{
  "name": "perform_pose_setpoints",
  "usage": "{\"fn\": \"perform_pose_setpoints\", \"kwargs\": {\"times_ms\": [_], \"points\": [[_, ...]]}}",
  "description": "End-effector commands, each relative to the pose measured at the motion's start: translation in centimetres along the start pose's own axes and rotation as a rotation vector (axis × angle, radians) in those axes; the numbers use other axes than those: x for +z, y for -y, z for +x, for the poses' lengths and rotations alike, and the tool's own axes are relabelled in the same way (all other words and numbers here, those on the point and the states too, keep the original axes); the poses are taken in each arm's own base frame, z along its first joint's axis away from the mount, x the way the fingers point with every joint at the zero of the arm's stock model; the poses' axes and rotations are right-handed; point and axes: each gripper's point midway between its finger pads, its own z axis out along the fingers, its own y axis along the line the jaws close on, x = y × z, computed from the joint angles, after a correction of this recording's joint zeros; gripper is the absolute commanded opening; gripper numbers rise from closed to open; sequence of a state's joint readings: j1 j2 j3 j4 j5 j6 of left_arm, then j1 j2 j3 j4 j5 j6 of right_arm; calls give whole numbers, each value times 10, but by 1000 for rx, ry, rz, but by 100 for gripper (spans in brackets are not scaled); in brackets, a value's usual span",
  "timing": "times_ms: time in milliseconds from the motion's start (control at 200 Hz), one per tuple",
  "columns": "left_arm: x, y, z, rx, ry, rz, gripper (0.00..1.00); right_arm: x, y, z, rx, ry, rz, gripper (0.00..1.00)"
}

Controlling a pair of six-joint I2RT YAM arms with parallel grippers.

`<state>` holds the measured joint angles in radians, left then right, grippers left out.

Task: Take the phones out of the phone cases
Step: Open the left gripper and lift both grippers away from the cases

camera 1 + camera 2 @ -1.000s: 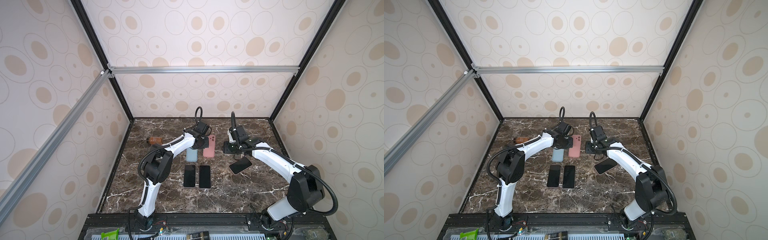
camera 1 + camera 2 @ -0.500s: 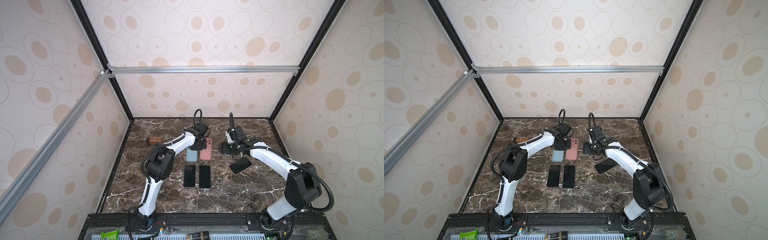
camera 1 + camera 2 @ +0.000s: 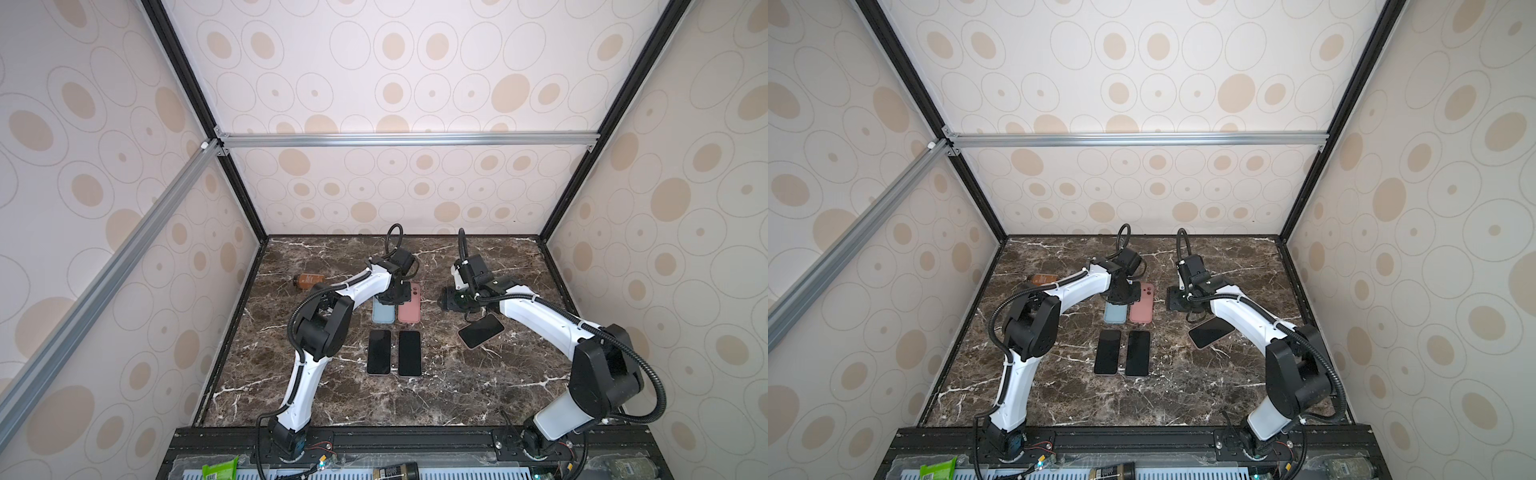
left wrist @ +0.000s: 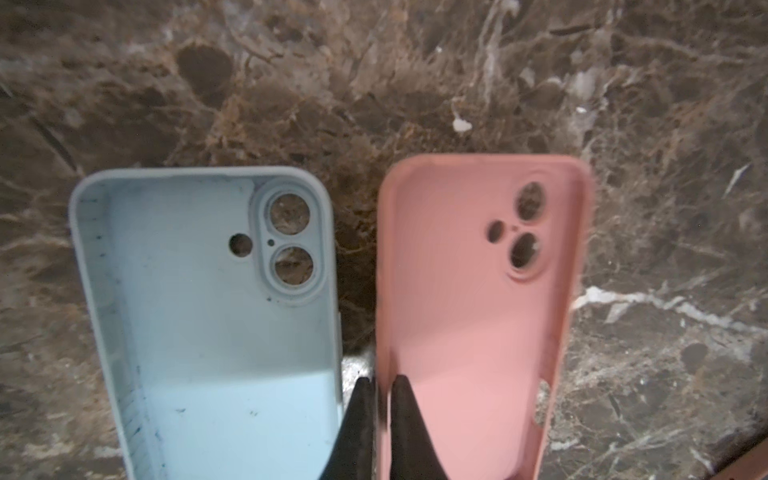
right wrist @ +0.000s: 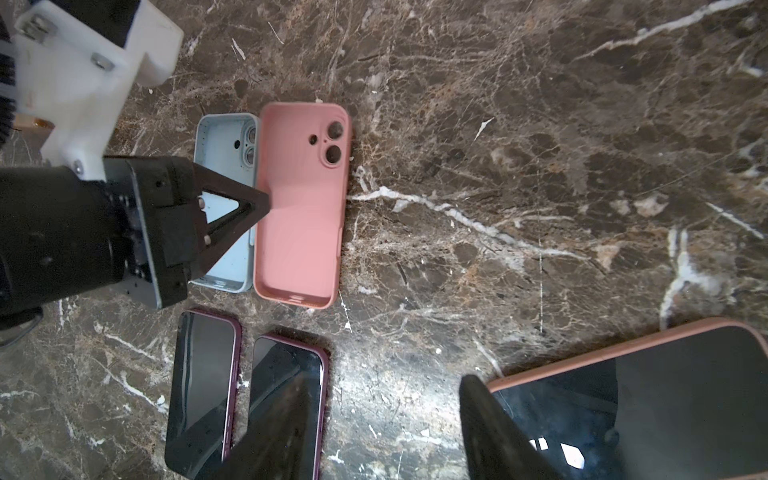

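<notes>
Empty pink silicone case (image 3: 409, 309) slid beside pale-blue case (image 3: 382, 312), wall between left gripper's (image 4: 380, 380) barely parted fingers (image 4: 405, 415), grip unclear; right gripper (image 5: 386, 380) spread beside pink-cased black phone (image 5: 665, 395).

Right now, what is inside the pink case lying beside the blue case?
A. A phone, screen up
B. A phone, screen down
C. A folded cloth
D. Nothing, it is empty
D: the pink case beside the blue case lies open side up with its bare inner floor showing, and the table is visible through its camera holes.
</notes>
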<state>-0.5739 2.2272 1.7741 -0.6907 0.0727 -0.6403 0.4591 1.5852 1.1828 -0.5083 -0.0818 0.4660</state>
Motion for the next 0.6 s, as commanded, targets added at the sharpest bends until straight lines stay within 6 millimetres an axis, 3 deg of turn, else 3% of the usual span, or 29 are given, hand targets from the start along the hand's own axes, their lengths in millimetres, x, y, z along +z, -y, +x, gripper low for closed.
{"fn": "perform_pose_setpoints", "kwargs": {"times_ms": [0,130,285,460,590], "points": [[-4,-1,-5,-21,3,-10,19,-7,0,-2,-2,8,8,63],[-19,4,-13,-10,34,9,23,-17,4,-8,2,40,38,65],[-56,27,-26,50,124,81,25,-38,21,-13,47,115,123,74],[-95,64,-22,235,255,110,28,-54,71,-1,209,177,259,83],[-110,94,-4,323,338,237,38,-62,112,19,350,200,360,98]]}}
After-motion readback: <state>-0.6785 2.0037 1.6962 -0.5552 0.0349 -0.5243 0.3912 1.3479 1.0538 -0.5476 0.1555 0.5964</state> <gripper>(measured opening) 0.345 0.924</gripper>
